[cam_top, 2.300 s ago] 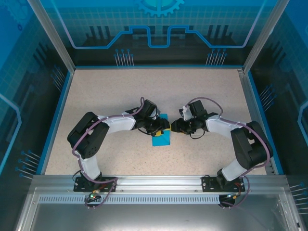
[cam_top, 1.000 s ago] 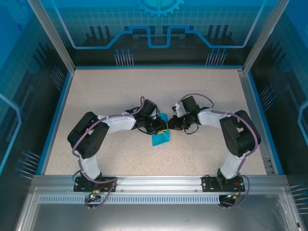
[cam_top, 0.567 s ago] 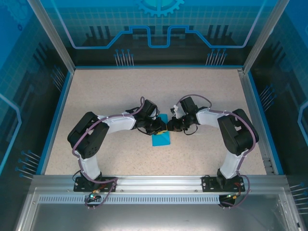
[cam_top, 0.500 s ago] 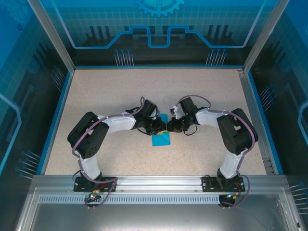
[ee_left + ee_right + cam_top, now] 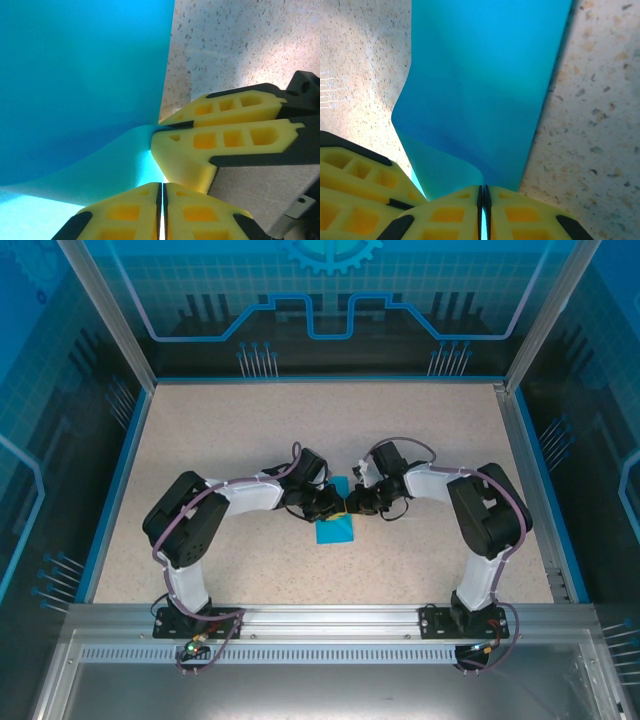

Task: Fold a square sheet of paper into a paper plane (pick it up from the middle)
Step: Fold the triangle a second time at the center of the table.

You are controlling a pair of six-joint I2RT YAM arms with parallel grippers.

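Since the earliest overhead picture we see the right arm (image 5: pixel 482 512) has drawn its elbow in toward the centre, bringing the right gripper (image 5: pixel 353 504) tip to tip with the left gripper (image 5: pixel 331 505). The paper, skewed a second ago, now lies squarer.

Both pairs of jaws are pressed together. In the right wrist view a sliver of teal shows in the slit between the yellow fingers (image 5: pixel 445 215), so we read that as a pinch on the paper. The left fingers (image 5: pixel 120 212) meet the same way where the paper curls up to them, apparently pinching it too.

The square sheet of paper (image 5: pixel 335 531) lies under the meeting tips at the middle of the speckled table (image 5: pixel 240 430). Most of it spreads toward 6 o'clock, with a small corner peeking out at 12 o'clock.

We judge the step to be gathering the sheet at its middle for a first crease. To do it well we would keep both pinches equally firm and move the two tips together. We would also keep the edges aligned, since an uneven pull could skew the fold.

The paper is plain, thin and teal-blue, smooth and flat farther out. Near the fingers a paler, rounded flap lifts off the surface.
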